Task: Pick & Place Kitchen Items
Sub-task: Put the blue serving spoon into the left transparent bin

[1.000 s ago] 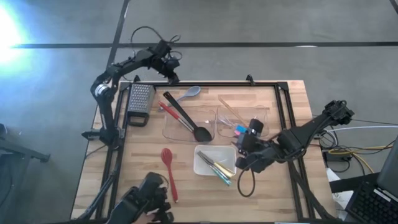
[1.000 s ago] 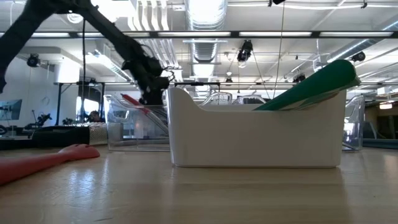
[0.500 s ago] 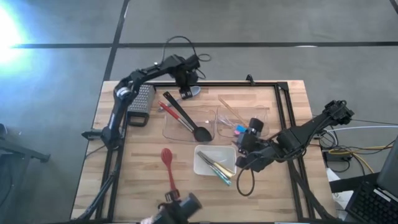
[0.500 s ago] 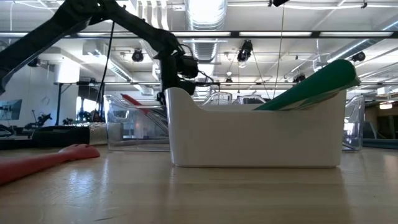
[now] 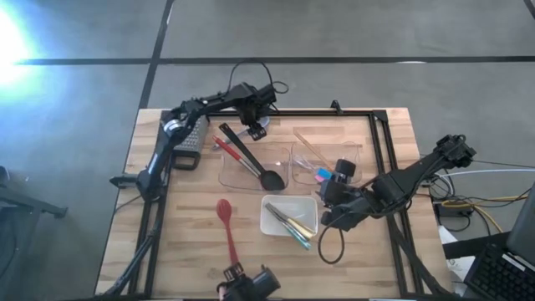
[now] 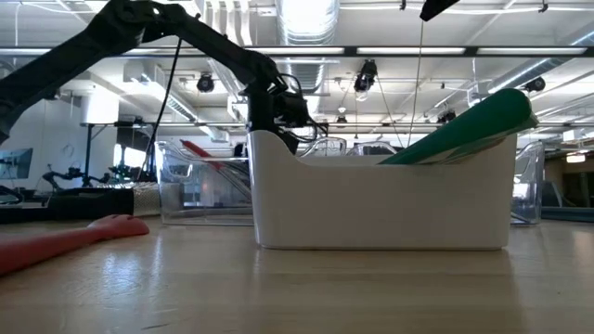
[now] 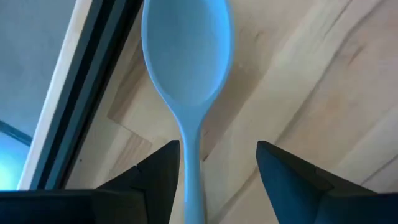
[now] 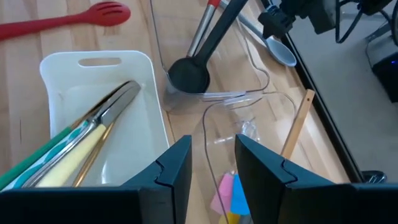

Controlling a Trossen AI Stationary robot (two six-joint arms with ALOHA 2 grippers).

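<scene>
A grey spoon (image 7: 186,56) lies flat on the wood by the table's far edge (image 5: 259,123). My left gripper (image 7: 217,152) points down over it, open. Its fingers stand on either side of the spoon's neck, one finger (image 7: 163,171) close beside the handle. My right gripper (image 8: 214,155) hangs open and empty above the right clear bin (image 5: 328,159), near the white tray (image 5: 274,224). Tongs and slim utensils (image 8: 93,134) lie in the tray. A black ladle (image 5: 269,179) and a red-handled utensil lie in the left clear bin. A red spoon (image 5: 226,219) lies on the table.
A metal grater (image 5: 188,134) lies at the far left. The right bin holds a wooden stick (image 8: 297,124) and pink and blue spatulas (image 8: 229,193). A black frame rail (image 7: 93,81) runs along the far edge beside the spoon. A dark object (image 5: 248,286) sits at the near edge.
My left gripper has moved a little to the right and in from the table's far edge. It has tipped to point down and come down over the grey spoon. The dark object at the near edge has shifted right.
</scene>
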